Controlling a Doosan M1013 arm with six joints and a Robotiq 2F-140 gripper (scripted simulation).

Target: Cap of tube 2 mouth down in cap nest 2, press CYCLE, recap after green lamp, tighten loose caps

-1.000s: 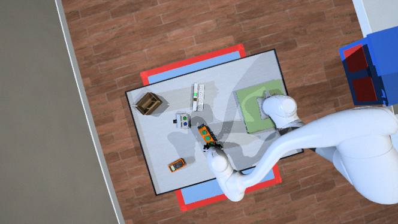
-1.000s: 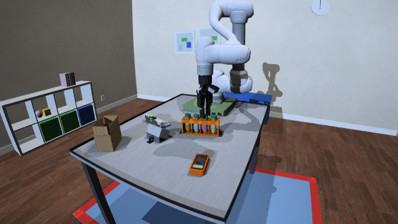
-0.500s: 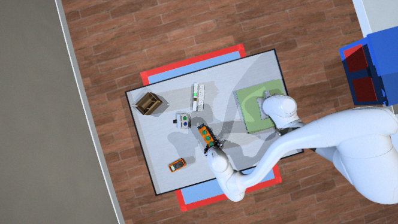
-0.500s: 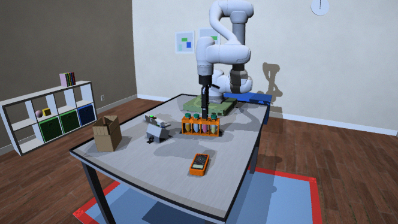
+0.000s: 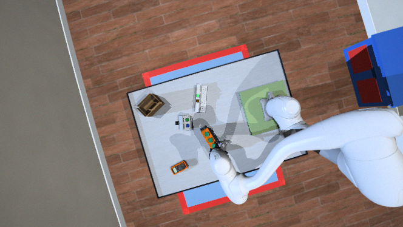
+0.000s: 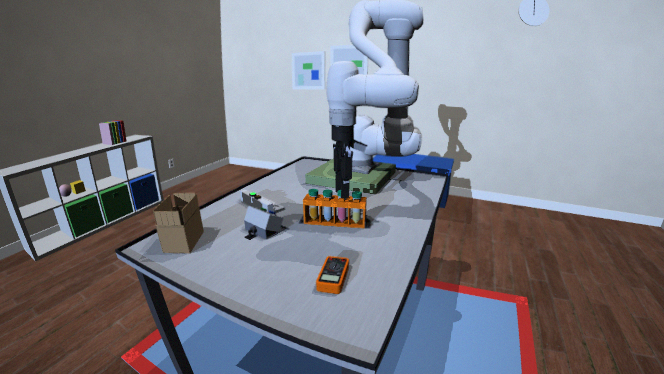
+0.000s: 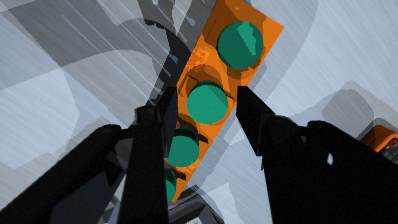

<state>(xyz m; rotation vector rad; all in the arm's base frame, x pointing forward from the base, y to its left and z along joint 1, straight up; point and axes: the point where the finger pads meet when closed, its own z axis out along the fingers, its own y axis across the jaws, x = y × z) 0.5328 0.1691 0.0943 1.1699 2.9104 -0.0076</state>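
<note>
The grey, brushed-looking rectangular worktop [image 5: 170, 170] carries everything. The smooth white six-joint arm [image 5: 303, 142] reaches over it from its green base mat and points straight down onto the orange plastic four-tube rack [image 6: 334, 220], the landmark here.

The rack's long axis runs slantwise in the wrist view, from lower left to upper right, so the row of tubes passes between the fingers, not across them. Beyond the rack on the far side from the arm's wrist lies the white, narrow cap tray [image 5: 204, 97]. Between tray and rack, just beside the rack's end, sits the small grey key housing [image 5: 182, 122] with its green and blue keys.

The black two-finger end effector [image 7: 206, 95] hangs directly above the rack. Its matte angular fingers straddle one round teal screw cap [image 7: 207, 105], the second down from the top of the wrist picture. A strip of orange shows on each side of that cap, so the fingers stand part-way apart and grip nothing. The cap lies straight below along the approach line. Closing on it should need a short descent and no sideways shift.

All four tubes wear flat-topped, smooth teal caps. From the exterior view the straddled one looks to be tube 2, though the angle makes that a judgement. On the tray a small green lamp [image 5: 197, 96] glows, so recapping or tightness checks seem to be the step in hand.
</note>
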